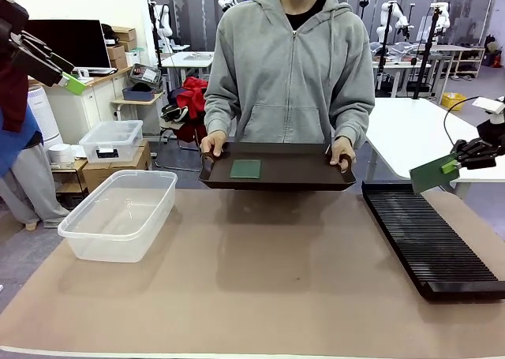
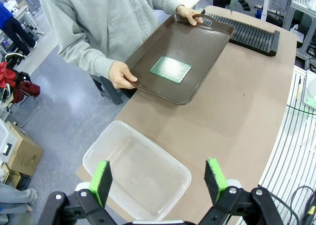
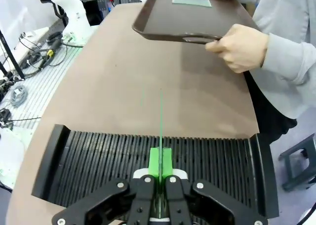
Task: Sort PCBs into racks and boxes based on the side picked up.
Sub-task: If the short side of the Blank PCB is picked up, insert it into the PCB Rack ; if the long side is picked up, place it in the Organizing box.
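With right pincer (image 3: 160,159), clamping PCB (image 1: 432,174) edge-on above rack (image 3: 98,161); with left pincer (image 2: 159,171) spread apart, hovering above clear tub (image 1: 106,247).

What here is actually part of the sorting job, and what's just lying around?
Job: PCB in the right jaws; second PCB on the person's tray; rack; tub.
Lying about: lidded bin; cardboard boxes; monitor.
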Controlling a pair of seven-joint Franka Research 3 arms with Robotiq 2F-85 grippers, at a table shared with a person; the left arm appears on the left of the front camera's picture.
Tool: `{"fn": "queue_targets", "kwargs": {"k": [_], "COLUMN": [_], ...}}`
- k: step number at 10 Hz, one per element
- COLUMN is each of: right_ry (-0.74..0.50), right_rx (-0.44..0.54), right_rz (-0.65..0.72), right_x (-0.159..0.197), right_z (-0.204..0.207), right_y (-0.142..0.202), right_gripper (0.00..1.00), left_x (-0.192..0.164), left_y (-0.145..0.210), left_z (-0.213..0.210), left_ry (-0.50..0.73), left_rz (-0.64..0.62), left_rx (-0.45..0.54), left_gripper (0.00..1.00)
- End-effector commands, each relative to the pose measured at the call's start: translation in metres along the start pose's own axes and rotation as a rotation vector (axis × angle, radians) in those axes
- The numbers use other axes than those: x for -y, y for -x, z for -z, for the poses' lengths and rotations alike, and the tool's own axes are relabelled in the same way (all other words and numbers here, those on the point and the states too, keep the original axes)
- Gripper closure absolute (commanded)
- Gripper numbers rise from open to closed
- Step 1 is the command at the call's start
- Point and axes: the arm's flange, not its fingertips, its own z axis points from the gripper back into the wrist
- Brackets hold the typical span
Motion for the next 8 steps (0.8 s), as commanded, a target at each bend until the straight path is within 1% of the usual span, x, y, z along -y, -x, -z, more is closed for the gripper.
{"fn": "queue_targets", "kwargs": {"k": [1, 2, 5, 7, 8], "right_ry": [0.005, 0.025, 0.01, 0.012, 0.004], "right_rx": [-0.023, -0.028, -0.043, -0.059, -0.057], "right_rz": [-0.033, -0.034, -0.068, -0.157, -0.185], "right_x": [0.009, 0.014, 0.026, 0.024, 0.021], "right_z": [0.006, 0.012, 0.019, 0.02, 0.027], "right_y": [0.008, 0.015, 0.03, 0.031, 0.03], "right_gripper": [0.98, 0.98, 0.98, 0.98, 0.98], "left_x": [0.0, 0.0, 0.0, 0.0, 0.0], "left_y": [0.002, 0.002, 0.002, 0.002, 0.002], "left_z": [0.0, 0.0, 0.0, 0.0, 0.0], "left_ry": [0.0, 0.0, 0.0, 0.0, 0.0], "left_rz": [-0.004, -0.004, -0.004, -0.004, -0.004], "left_rx": [0.001, 0.001, 0.001, 0.001, 0.001], "left_gripper": [0.0, 0.0, 0.0, 0.0, 0.0]}}
